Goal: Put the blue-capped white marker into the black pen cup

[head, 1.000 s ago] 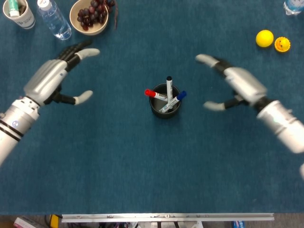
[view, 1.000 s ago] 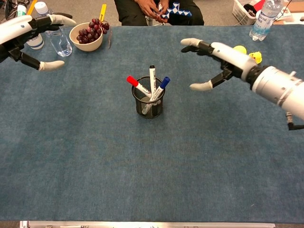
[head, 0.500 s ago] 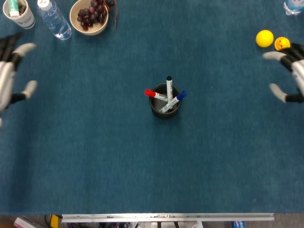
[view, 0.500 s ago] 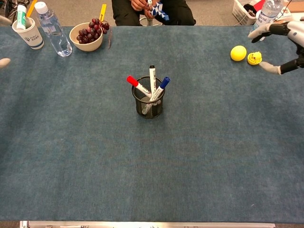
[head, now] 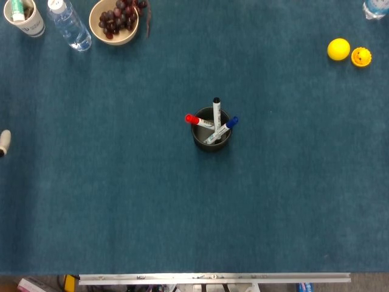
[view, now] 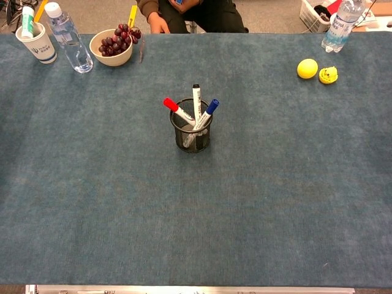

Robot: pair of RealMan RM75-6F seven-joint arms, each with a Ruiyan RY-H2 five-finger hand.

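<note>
Head view: my hands are pulling out of frame. Half a second ago both were showing at the side edges; now only a pale tip of my left hand (head: pixel 4 142) is poking in at the left edge, so I cannot tell whether it is spread or curled. My right hand is gone from this view. The blue-capped white marker (head: pixel 222 129) is sitting in the black pen cup (head: pixel 211 137) mid-table, same as before, leaning with its blue cap up and to the right over the rim. The red-capped marker (head: pixel 198 120) is leaning left and the black-capped marker (head: pixel 216 112) is standing near upright in the same cup. Bowl of grapes (head: pixel 115 19), water bottle (head: pixel 68 25) and paper cup (head: pixel 23 16) are sitting top left; yellow ball (head: pixel 338 48) and yellow toy (head: pixel 361 56) top right, just beside each other.

Chest view: neither hand is showing now; my right hand was at the right edge half a second ago. The blue-capped white marker (view: pixel 204 114) is resting in the mesh cup (view: pixel 190 136), white barrel inside, cap clear of the rim, touching the other two markers low down.
</note>
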